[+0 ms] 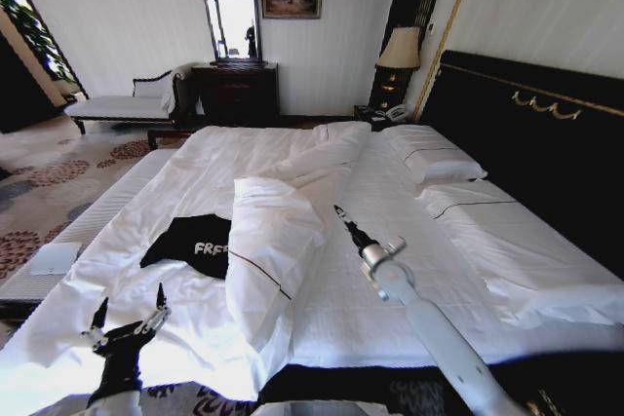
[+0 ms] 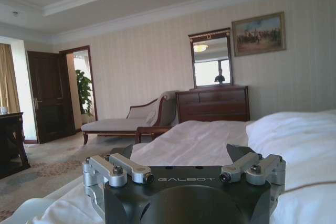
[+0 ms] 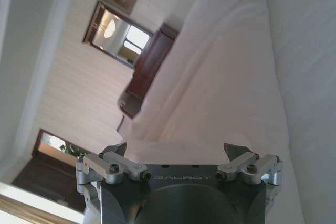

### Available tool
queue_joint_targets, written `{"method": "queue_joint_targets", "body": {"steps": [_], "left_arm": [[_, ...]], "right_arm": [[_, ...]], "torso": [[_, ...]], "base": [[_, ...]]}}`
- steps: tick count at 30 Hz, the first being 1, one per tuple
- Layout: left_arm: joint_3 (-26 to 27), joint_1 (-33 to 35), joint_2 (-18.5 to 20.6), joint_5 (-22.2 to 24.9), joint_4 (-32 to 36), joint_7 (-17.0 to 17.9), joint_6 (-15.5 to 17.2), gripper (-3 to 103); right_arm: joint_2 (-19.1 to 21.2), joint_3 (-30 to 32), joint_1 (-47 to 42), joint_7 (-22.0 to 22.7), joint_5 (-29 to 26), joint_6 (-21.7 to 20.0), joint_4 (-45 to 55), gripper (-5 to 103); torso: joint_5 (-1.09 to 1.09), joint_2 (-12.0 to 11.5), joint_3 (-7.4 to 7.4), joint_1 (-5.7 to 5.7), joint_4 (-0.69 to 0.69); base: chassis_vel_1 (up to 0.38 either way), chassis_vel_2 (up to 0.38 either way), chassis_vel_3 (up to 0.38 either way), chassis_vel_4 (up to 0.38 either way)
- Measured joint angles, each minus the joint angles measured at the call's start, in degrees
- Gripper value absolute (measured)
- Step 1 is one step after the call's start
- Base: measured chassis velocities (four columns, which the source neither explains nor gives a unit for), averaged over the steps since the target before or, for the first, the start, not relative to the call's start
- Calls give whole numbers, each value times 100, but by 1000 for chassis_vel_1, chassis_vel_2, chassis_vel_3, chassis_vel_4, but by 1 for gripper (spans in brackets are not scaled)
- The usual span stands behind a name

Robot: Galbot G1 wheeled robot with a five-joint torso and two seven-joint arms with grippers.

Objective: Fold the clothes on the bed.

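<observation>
1. Clothes (image 1: 194, 242) — a black T-shirt lying bunched on the bed (image 1: 390, 241), just beside the folded-back duvet (image 1: 278, 250), on the side away from the headboard (image 1: 526, 143).
2. Lettering reads "FRE"; the rest is hidden under the duvet edge, so the shirt's outline and long axis cannot be told.
3. Left gripper (image 1: 130, 310) hovers near the shirt at the bed's foot, jaws spread.
4. Right gripper (image 1: 338, 211) extends over the duvet — jaws spread in the right wrist view.

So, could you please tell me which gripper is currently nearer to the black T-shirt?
Left. The left gripper hovers just short of the black T-shirt, fingers open; the right gripper reaches over the folded-back duvet beyond it.
</observation>
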State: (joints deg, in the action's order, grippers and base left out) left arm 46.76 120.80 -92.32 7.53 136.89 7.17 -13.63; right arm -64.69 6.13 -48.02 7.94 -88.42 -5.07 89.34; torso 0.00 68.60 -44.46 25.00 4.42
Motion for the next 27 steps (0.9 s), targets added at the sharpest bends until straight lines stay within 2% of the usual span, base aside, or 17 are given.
{"method": "queue_joint_targets", "body": {"steps": [4,9,17,23,27], "left_arm": [[-75,12,6,-183,-22,75,23,100],[-53,23,10,-183,15,93,24,100],[120,31,13,330,-7,92,20,100],[168,-60,14,395,-126,95,48,100],[339,-127,79,554,-235,97,66,100]], "right_arm": [[-344,-312,693,-38,-5,-187,-702,100],[-563,-505,993,-12,-12,-325,-964,100],[-748,-1051,1478,144,-258,-432,-1319,100],[-1019,-1404,1801,-44,-352,-432,-1517,100],[-1282,-1550,1964,-263,-222,-398,-1822,100]], "torso": [[-1,0,1,0,-1],[-2,0,1,0,0],[-1,0,1,-1,0],[-2,0,1,-1,0],[-2,1,1,-1,0]], "base": [[0,0,0,0],[0,0,0,0],[0,0,0,0],[0,0,0,0],[0,0,0,0]]}}
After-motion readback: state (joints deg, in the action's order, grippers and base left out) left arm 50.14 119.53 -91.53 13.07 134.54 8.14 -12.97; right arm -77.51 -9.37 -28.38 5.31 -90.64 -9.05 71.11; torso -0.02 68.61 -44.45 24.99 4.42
